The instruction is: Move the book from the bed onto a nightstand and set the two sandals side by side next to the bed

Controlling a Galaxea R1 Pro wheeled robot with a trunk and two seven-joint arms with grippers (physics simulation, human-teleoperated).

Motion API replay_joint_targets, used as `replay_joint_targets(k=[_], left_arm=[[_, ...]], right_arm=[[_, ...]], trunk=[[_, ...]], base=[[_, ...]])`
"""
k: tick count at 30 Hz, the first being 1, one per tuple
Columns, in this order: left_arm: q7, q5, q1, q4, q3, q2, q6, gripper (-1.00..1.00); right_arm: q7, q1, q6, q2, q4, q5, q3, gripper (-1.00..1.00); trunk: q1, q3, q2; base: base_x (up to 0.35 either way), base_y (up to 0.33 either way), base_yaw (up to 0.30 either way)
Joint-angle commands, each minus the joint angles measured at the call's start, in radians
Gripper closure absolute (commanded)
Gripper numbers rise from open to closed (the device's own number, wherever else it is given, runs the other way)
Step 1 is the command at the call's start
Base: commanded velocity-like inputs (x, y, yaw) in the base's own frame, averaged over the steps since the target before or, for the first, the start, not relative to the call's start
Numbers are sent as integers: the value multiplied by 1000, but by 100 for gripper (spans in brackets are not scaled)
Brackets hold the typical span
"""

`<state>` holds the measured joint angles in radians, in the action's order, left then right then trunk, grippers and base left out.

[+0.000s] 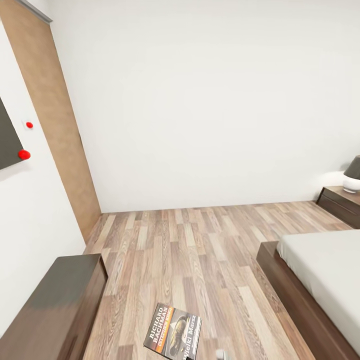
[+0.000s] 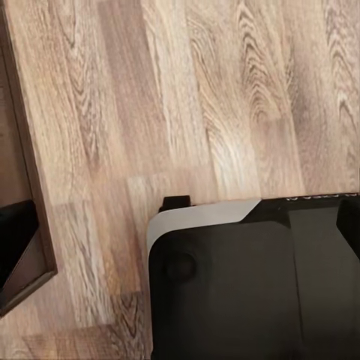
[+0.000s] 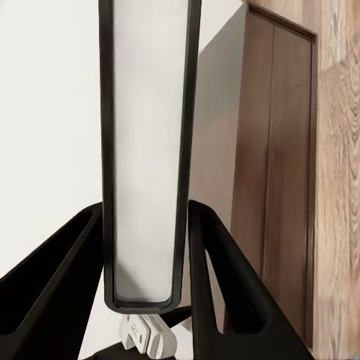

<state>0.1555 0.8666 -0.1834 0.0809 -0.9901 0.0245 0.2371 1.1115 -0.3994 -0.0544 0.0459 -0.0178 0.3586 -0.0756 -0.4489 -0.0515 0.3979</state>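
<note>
1. R gripper [image 3: 146, 210]: clamped on the book [image 3: 146, 112]. In the R wrist view I see 2 black fingers [image 3: 225, 300], one on each face of the book, which stands edge-on between them with its pale page block toward the cam.
2. L gripper: can't tell if apart or together. The L wrist view gives wood floor [image 2: 187, 90], a black-and-grey rounded body and a dark brown furniture edge [image 2: 22, 150].
3. Book count: 1. In the head view the book [image 1: 172, 332] is low in the frame over the floor [image 1: 190, 250], cover up, with white "Richard Bachman" lettering and an orange band readable. It's off the bed and not on a nightstand.
4. Bed [image 1: 325, 270]: 1, pale grey mattress on a dark brown frame, to the right of the held book and near it, not touching.
5. Nightstand [image 1: 342, 202]: 1, well ahead and to the right of the R gripper, past the bed corner. 1 lamp [image 1: 352, 175] stands on top of it.
6. Long dark cabinet [image 1: 55, 300]: 1, left of the held book, against the left wall.
7. Red dots [image 1: 24, 154] on the left wall: 2, far ahead-left of the gripper, beside a dark panel.
</note>
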Motion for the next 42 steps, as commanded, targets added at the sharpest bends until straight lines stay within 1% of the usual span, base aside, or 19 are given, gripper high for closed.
replay_joint_targets(k=[1,25,33,35,42], left_arm=[[6,5,-1,0,-9,0,2,-100],[6,5,-1,0,-9,0,2,-100],[6,5,-1,0,-9,0,2,-100],[6,5,-1,0,-9,0,2,-100],[6,5,-1,0,-9,0,2,-100]], right_arm=[[2,-1,-6,0,1,-7,-10,100],[-1,-1,-7,0,4,-7,-10,100],[1,-1,-7,-4,5,-6,-10,100],[12,-1,-7,-7,5,-7,-10,100],[20,-1,-5,-8,3,-7,-10,100]], trunk=[[-1,-2,2],[-1,-4,2],[-1,-4,2],[-1,-4,2],[-1,-4,2]], base=[[303,1,0],[304,0,0],[304,0,0],[304,0,0],[305,0,0]])
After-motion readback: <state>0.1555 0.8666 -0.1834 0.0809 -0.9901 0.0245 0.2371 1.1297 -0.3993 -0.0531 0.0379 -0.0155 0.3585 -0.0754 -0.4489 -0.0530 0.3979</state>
